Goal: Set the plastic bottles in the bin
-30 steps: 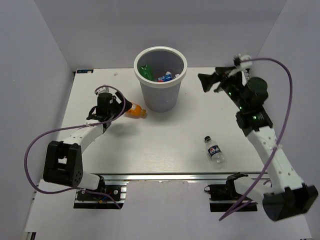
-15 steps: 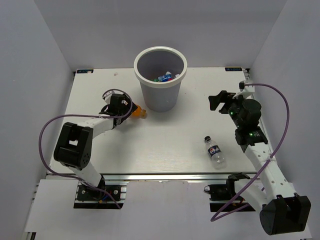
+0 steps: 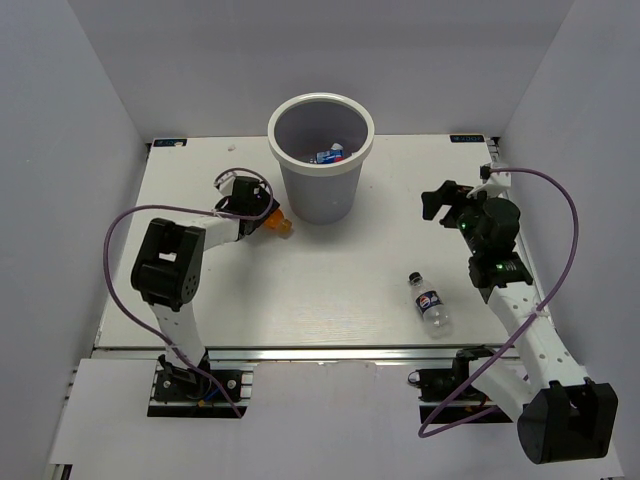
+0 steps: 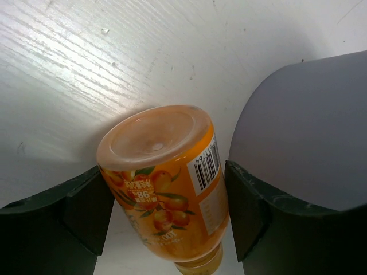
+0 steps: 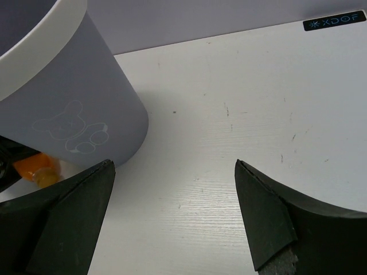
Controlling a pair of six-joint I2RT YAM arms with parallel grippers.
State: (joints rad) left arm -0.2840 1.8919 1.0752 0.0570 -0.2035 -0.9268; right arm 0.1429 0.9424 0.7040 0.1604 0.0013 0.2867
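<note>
A stubby orange bottle (image 3: 274, 222) lies on the table against the left foot of the light-grey bin (image 3: 320, 195). My left gripper (image 3: 264, 214) is closed on that bottle, one finger against each side, with the bin wall (image 4: 304, 126) just to the right. A clear bottle with a blue label (image 3: 429, 303) lies on the table at the right front. Blue-labelled bottles (image 3: 328, 155) lie inside the bin. To the right of the bin, my right gripper (image 3: 429, 202) is open and holds nothing. It faces the bin (image 5: 74, 109).
The right wrist view shows bare white table (image 5: 229, 143) between the right fingers, and the orange bottle (image 5: 37, 167) peeks out beside the bin's base. The table's back edge and white walls lie close behind the bin.
My left gripper slid toward the bin and now grips the orange bottle. My right arm came down and back from beside the bin's rim. The green bottle seen in the bin no longer shows.
</note>
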